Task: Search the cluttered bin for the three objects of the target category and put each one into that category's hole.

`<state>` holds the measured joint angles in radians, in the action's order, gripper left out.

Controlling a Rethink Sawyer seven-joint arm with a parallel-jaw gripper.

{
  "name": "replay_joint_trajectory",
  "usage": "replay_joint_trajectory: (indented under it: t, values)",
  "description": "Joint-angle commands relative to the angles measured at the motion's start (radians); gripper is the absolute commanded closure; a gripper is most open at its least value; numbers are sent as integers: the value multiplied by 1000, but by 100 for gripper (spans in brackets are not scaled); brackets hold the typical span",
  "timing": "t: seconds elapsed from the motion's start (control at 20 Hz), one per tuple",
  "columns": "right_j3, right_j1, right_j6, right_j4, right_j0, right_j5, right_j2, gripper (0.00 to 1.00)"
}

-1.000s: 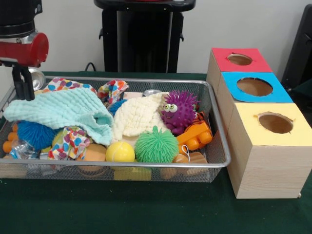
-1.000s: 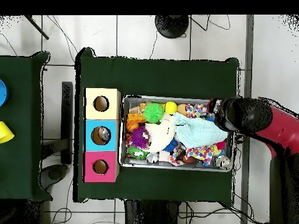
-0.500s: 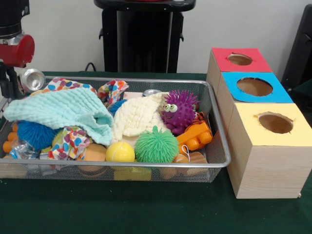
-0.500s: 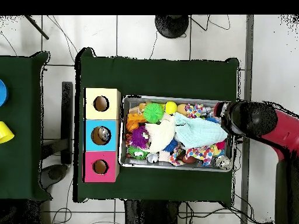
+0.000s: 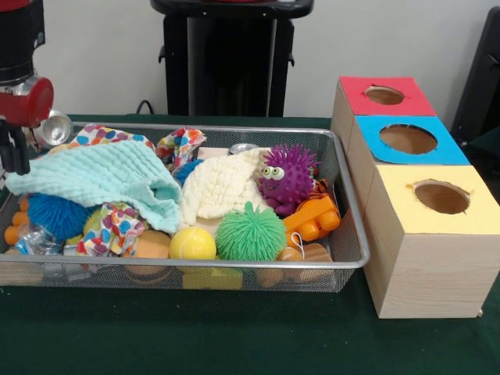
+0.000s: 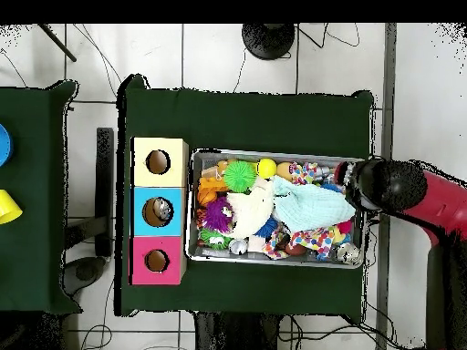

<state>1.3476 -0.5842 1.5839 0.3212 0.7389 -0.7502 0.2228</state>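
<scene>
The red and black arm hangs over one end of the wire bin, its gripper beside a mint cloth that covers other toys, fingers' spread impossible to tell, with three coloured hole boxes standing beside the bin's opposite end.

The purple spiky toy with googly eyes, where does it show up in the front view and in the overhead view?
Front view: purple spiky toy with googly eyes sits right of centre in the wire mesh bin.
Overhead view: it lies at the bin's left end.
Shared landmark: the blue-topped wooden box, on the toy's side of the bin in both views.
</scene>
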Motion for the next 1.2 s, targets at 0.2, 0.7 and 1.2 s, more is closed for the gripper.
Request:
replay_joint_trajectory:
  t: [0.2,0.7,1.2]
  values:
    - [-32,82,22,60,-37,5,-6,100]
    - [-59,111,43,77,-74,13,-44,100]
    - [-49,162,65,-26,-26,37,22,100]
